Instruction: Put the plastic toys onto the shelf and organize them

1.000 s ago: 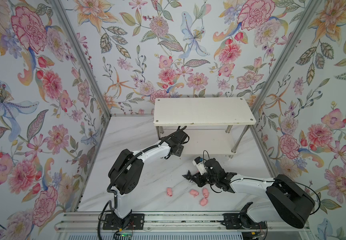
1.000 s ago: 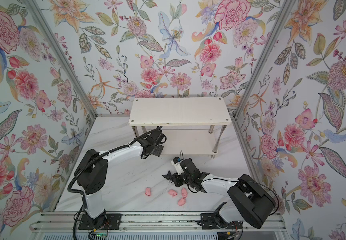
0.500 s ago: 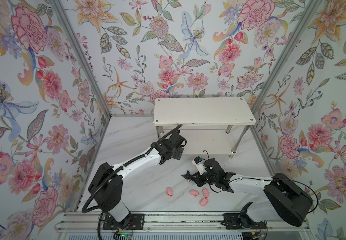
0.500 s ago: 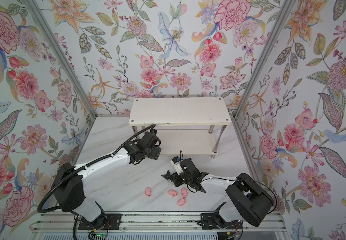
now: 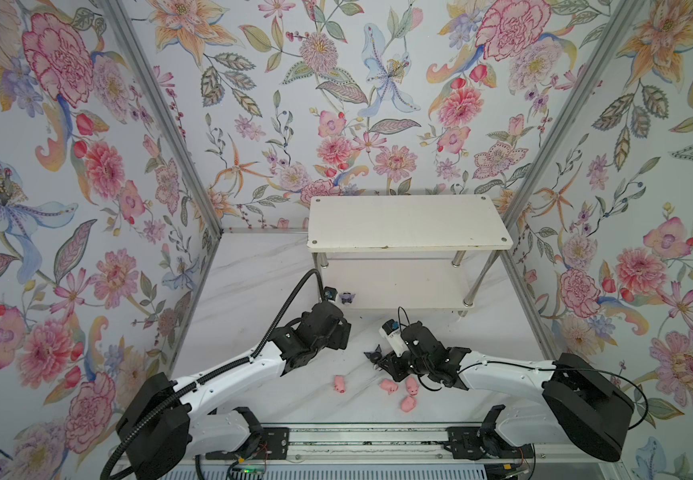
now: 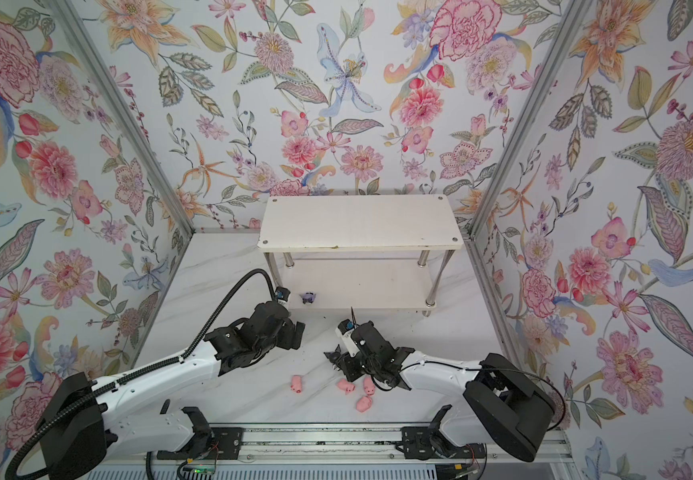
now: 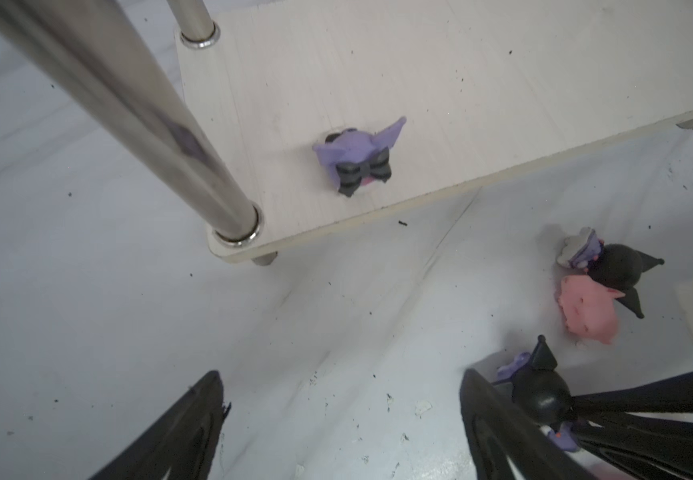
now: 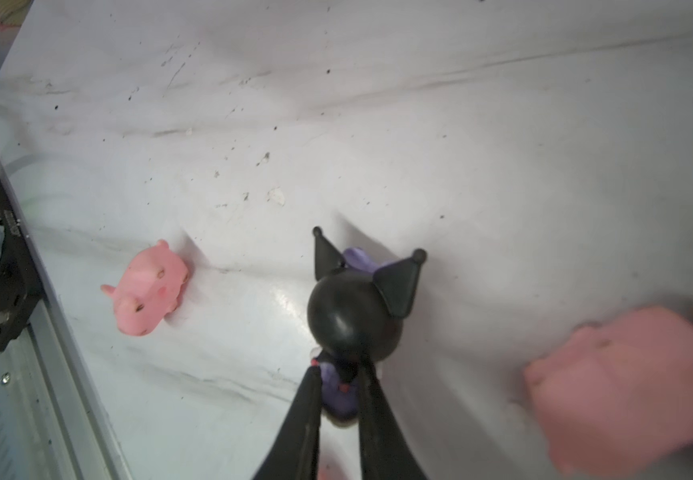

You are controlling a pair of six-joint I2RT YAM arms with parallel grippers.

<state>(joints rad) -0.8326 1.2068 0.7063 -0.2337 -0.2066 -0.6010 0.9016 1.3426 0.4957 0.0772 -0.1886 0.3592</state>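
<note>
Pinching black-eared figurine (image 8: pixel 353 320) beneath its big head in right gripper (image 8: pixel 338 365), with left gripper (image 7: pixel 340 376) wide, empty; risking pivot-out onto pig (image 5: pixel 388 386) at five o'clock.

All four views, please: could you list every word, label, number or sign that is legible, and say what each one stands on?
No text reads clearly in any view.
On the white part at the right arm's wrist: possible print, too small to read.
On the black mount plate by the rail: a pale marking, too blurred to read.
On the shelf: no lettering shows.
</note>
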